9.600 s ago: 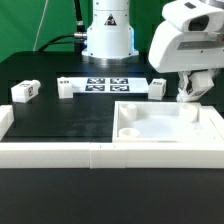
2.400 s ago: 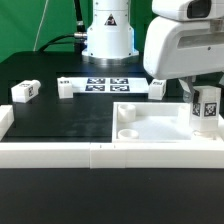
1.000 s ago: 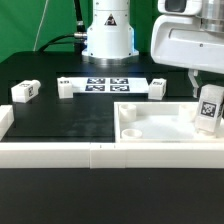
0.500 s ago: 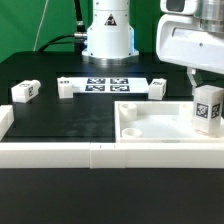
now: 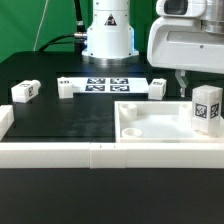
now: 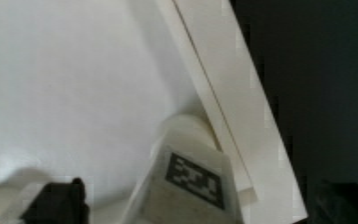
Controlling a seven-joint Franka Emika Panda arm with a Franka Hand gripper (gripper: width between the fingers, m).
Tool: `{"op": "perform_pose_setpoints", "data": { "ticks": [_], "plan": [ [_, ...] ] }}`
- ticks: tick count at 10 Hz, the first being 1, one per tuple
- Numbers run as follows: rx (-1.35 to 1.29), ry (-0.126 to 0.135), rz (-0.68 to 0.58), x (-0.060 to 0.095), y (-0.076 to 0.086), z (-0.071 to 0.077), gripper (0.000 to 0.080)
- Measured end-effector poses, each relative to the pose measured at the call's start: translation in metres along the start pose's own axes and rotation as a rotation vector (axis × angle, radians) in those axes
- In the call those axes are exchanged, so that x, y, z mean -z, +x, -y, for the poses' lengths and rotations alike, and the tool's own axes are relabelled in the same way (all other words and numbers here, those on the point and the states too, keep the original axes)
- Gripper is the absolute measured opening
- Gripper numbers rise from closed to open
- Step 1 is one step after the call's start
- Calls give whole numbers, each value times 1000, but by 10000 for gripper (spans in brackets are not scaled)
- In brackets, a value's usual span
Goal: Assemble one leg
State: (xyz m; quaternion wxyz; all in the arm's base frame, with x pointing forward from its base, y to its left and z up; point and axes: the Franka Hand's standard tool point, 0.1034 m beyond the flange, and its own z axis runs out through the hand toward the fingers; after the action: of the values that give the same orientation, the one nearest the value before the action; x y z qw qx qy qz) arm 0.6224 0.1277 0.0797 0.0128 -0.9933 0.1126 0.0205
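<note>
A leg [image 5: 207, 108], a chunky white block with a marker tag on its face, stands upright at the exterior view's right end of the large white panel [image 5: 160, 128]. My gripper [image 5: 192, 84] hangs just above it, and its white body fills the upper right of that view. In the wrist view the leg [image 6: 197, 172] lies between my two dark fingertips [image 6: 60, 200], which stand wide apart and clear of its sides. The gripper [image 6: 197, 203] is open and holds nothing.
Three more legs lie on the black table: one at the exterior view's left [image 5: 25, 91] and two [image 5: 66, 88] [image 5: 157, 87] at the ends of the marker board [image 5: 105, 84]. A long white rail [image 5: 55, 152] runs along the front. The robot base [image 5: 107, 35] stands behind.
The leg, carried tilted over the panel's right end, now stands upright there. The fingers have let go of it and the gripper has drawn slightly up and to the exterior view's left.
</note>
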Motion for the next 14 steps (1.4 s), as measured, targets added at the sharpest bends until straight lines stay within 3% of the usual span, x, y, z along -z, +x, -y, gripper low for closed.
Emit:
{"op": "perform_pose_setpoints", "data": {
  "ticks": [5,8,10,12,13,14],
  "plan": [
    [455,-5,-65,5,10,2,648],
    [669,-8,-72,0,11,-8,648],
    [684,-9,-72,-1,12,-8,648],
    [683,-9,-71,-1,12,-8,377],
    [683,-9,-71,-1,12,-8,289],
    [677,-9,-71,-1,11,-8,289]
  ]
}}
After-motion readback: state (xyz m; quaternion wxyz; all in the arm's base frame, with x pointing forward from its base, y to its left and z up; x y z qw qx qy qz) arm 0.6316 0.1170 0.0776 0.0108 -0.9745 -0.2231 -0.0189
